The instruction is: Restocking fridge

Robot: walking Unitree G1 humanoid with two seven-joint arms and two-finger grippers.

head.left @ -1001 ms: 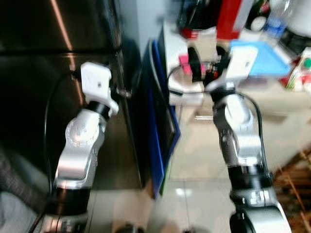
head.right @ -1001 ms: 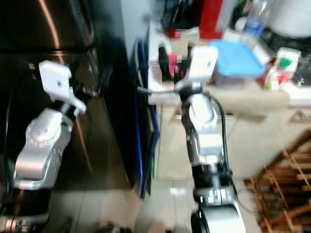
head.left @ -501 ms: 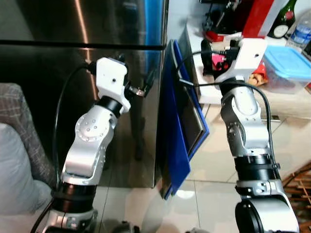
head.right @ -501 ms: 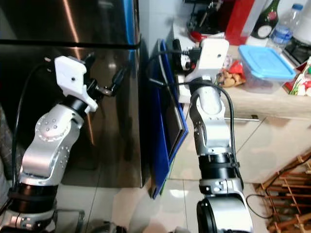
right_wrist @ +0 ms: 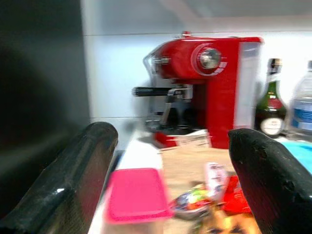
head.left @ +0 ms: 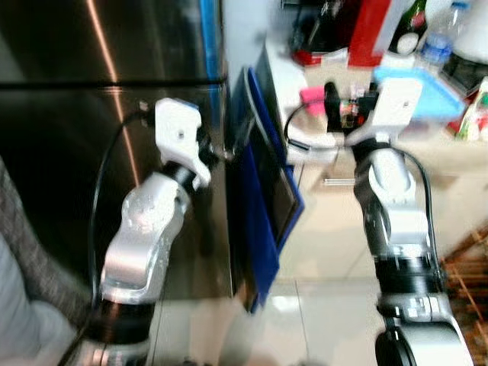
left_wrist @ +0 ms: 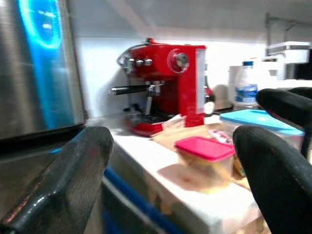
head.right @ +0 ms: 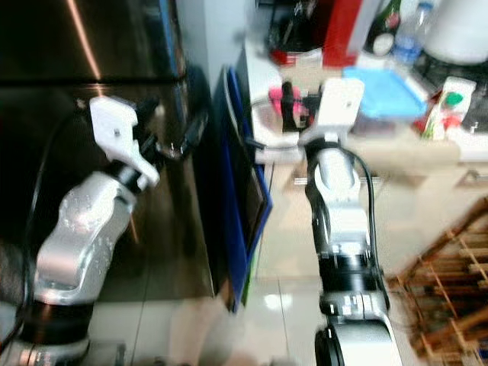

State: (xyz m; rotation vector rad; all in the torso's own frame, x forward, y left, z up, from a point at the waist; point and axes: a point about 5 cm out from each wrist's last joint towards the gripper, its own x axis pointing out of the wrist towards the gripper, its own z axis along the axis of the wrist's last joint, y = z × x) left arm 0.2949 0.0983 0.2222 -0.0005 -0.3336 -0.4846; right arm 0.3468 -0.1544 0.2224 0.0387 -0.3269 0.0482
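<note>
The view has swung since half a second ago and is blurrier. The fridge (head.left: 114, 152) stands closed left of the table (head.left: 305, 137). The left end effector (left_wrist: 175, 175) stays spread by its edge. The right end effector (right_wrist: 170, 180), spread, hovers over the table's pink box (right_wrist: 136, 195).

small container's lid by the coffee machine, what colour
Pink-red lid, clearest in the right wrist view.
</note>
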